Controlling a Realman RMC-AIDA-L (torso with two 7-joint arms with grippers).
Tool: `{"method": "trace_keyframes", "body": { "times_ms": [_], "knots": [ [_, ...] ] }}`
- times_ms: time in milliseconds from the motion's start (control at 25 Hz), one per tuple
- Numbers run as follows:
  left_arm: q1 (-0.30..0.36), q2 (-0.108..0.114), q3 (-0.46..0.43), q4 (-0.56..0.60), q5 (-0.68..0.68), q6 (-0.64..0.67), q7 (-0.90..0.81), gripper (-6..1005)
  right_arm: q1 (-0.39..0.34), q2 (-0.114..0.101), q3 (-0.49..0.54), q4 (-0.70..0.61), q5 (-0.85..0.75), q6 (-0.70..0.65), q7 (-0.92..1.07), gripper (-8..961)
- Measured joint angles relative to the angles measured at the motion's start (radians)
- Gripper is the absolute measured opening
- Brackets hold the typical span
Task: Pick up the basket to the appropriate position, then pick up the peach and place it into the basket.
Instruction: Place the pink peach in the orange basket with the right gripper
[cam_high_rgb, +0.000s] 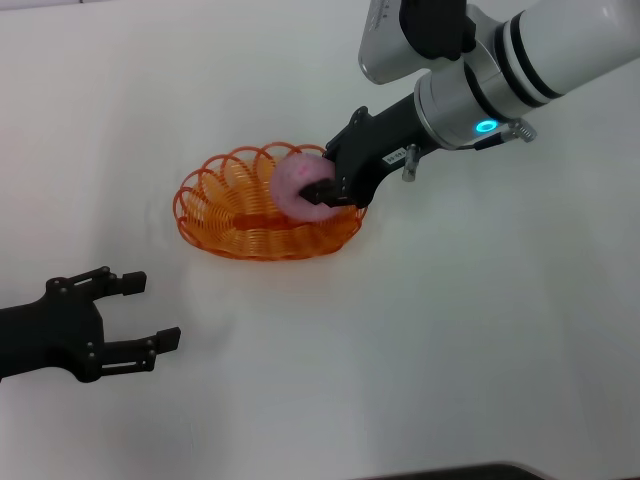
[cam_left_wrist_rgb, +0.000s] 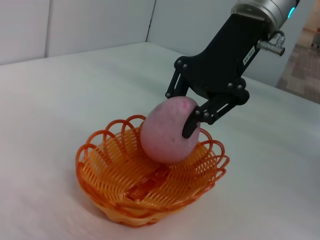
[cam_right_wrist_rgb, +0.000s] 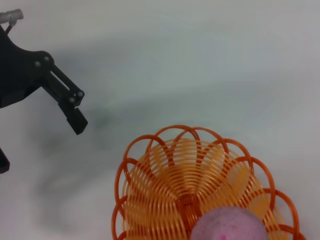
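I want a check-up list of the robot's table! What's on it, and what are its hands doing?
Surface: white table, bare apart from the job's things.
Job's things: orange basket standing on the table; pink peach held low inside it.
Clutter: nothing seen.
Grippers: right gripper shut on the peach over the basket; left gripper open, empty, beside the basket.
Cables: nothing seen.
Surroundings: pale wall panels behind the table.

An orange plastic wire basket with looped rim (cam_high_rgb: 225, 215) holds a pink, faintly mottled round peach (cam_high_rgb: 297, 185); beside the basket, black gripper fingers (cam_high_rgb: 322, 190) and a white table (cam_high_rgb: 480, 330).
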Motion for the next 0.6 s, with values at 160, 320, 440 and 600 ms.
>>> {"method": "trace_keyframes", "body": {
  "times_ms": [160, 320, 440, 600],
  "knots": [
    [0.0, 0.0, 0.0, 0.0, 0.0, -0.001, 0.0, 884, 0.001, 0.001, -0.001, 0.007, 0.007, 0.001, -0.001, 304],
    [0.0, 0.0, 0.0, 0.0, 0.0, -0.001, 0.0, 884, -0.006, -0.001, -0.001, 0.008, 0.05, -0.007, -0.032, 384],
    [0.0, 0.0, 0.0, 0.0, 0.0, -0.001, 0.0, 884, -0.01, -0.003, 0.0, 0.009, 0.062, -0.008, -0.04, 443],
    [0.0, 0.0, 0.0, 0.0, 0.0, 0.0, 0.0, 884, -0.01, -0.003, 0.0, 0.01, 0.063, -0.006, -0.041, 523]
  ]
}}
